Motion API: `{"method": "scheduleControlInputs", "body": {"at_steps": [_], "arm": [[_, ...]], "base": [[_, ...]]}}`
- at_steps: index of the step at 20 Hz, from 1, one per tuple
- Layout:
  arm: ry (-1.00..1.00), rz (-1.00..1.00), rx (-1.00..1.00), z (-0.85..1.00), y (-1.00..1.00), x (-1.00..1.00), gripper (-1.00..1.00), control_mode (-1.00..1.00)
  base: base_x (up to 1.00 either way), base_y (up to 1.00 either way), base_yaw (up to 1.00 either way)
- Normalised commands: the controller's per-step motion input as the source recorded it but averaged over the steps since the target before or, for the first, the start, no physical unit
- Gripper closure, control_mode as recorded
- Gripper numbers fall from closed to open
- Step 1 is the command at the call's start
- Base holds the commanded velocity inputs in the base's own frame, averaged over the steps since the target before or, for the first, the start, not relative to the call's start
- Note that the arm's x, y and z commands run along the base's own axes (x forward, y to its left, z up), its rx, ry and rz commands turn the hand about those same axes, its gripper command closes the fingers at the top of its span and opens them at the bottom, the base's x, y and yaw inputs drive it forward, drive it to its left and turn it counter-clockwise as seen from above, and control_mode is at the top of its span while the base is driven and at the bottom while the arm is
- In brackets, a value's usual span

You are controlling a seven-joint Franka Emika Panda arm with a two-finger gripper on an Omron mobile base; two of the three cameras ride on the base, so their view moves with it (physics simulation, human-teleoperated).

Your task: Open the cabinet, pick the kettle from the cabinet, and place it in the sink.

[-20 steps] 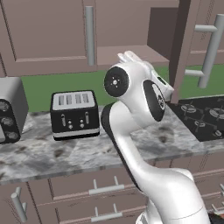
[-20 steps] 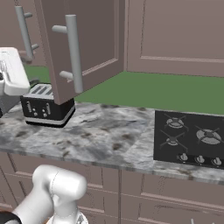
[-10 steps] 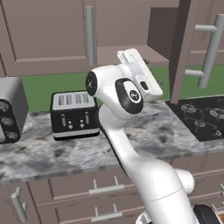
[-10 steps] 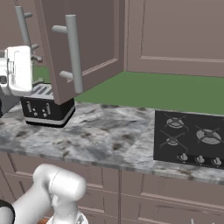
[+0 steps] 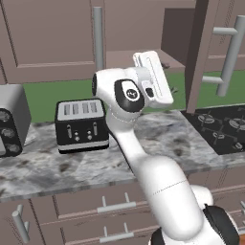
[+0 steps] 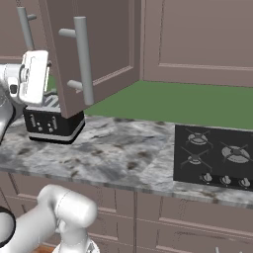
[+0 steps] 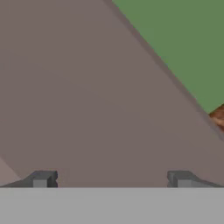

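The cabinet's right door (image 5: 198,52) stands swung open, its long grey handle (image 6: 83,59) facing out; the left door (image 5: 48,33) is closed. Behind the open door the cabinet's inside (image 5: 178,34) is dark and I make out nothing in it. My gripper (image 5: 146,57) is raised just under the cabinet's lower edge, seen from the other side as the white hand (image 6: 34,74) beside the open door. In the hand view the gripper (image 7: 109,179) is open, fingertips (image 7: 41,179) far apart with nothing between them, facing a mauve panel and green wall. Kettle and sink are out of view.
A black toaster (image 5: 81,125) stands on the grey marbled counter (image 5: 57,167) below the hand. A silver appliance (image 5: 9,119) sits at the far left, a black cooktop (image 6: 217,155) to the right. Drawers with horizontal handles (image 5: 115,206) run under the counter.
The hand has lifted and turned toward the cabinet's lower edge, while the elbow swung left. The open door and counter items have not moved.
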Motion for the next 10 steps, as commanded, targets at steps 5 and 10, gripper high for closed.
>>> {"method": "scheduleControlInputs", "body": {"at_steps": [5, 10], "arm": [[0.00, -0.23, 0.00, 0.00, -0.18, 0.17, -1.00, -1.00], [-0.03, -0.13, 0.00, 0.00, -0.27, 0.03, -1.00, -1.00]], "base": [[0.00, 0.00, 0.00], [0.00, 0.00, 0.00]]}}
